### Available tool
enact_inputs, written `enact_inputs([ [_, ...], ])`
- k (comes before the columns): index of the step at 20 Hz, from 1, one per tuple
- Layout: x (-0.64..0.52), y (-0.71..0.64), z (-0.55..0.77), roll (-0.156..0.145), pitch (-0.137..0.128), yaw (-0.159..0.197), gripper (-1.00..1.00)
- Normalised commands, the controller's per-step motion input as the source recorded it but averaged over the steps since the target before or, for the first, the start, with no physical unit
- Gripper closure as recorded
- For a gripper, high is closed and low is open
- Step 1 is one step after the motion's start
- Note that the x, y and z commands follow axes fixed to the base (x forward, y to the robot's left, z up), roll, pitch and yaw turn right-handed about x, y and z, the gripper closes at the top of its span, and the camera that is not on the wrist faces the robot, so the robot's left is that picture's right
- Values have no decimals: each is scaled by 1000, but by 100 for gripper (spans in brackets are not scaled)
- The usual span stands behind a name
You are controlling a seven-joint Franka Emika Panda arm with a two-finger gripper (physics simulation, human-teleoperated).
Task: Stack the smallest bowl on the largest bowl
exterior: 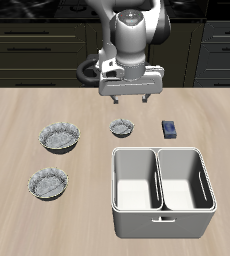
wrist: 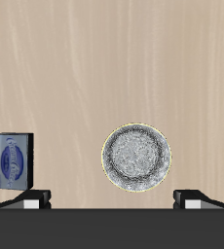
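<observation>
From the front and above: the claw hangs wide and empty above the table, just behind the smallest bowl. Two wider bowls sit well apart from it; the one farther back looks like the largest bowl, though the margin over its neighbour is hard to judge. The step appears to be the approach; next comes a descent onto the rim.

From the wrist: the smallest bowl lies between the fingertips, beside a blue box. Both wider bowls are out of frame.
</observation>
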Motion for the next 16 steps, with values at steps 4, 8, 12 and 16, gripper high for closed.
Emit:
enact_inputs([
  [4,135,22,-400,-23,31,25,-100],
  [8,60,18,-255,-11,29,27,-100],
  [12,55,38,-322,-6,43,34,-100],
  [16,1,49,-250,3,40,5,-100],
])
